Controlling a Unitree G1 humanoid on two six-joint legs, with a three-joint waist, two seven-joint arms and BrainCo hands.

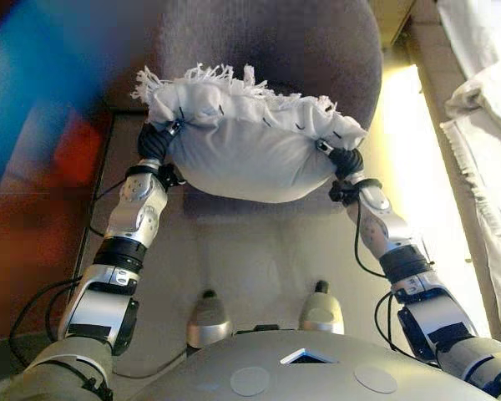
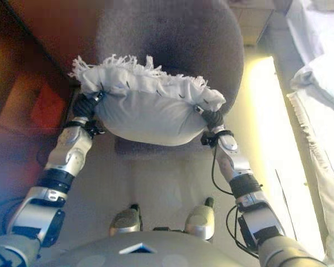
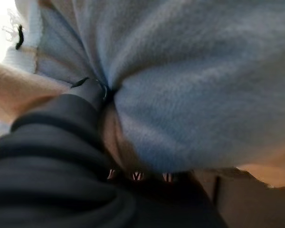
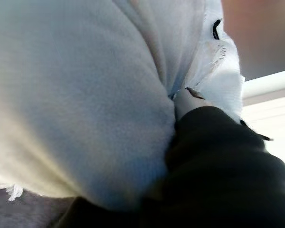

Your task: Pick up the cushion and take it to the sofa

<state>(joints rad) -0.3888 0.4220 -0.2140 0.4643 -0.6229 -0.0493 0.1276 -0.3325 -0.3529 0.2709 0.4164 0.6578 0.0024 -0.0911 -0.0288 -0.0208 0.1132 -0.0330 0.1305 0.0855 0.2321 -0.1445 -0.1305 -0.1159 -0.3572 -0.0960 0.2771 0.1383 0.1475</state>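
- my left hand (image 1: 156,140) pinches the cushion's cover near its left end, fingers buried in the fabric
- the white fringed cushion (image 1: 250,146) hangs between my hands, above a grey round seat (image 1: 317,42)
- my right hand (image 1: 344,159) is at the right end, fingers likewise hidden

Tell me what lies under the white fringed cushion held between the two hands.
Under the white fringed cushion shows a grey round upholstered seat and pale floor. The left hand and right hand pinch its cover near the ends; the cushion covers their fingers.

A home's living room: a grey upholstered armchair (image 1: 267,50) (round-backed), with pale bedding or cushions (image 1: 484,125) well apart to its right.
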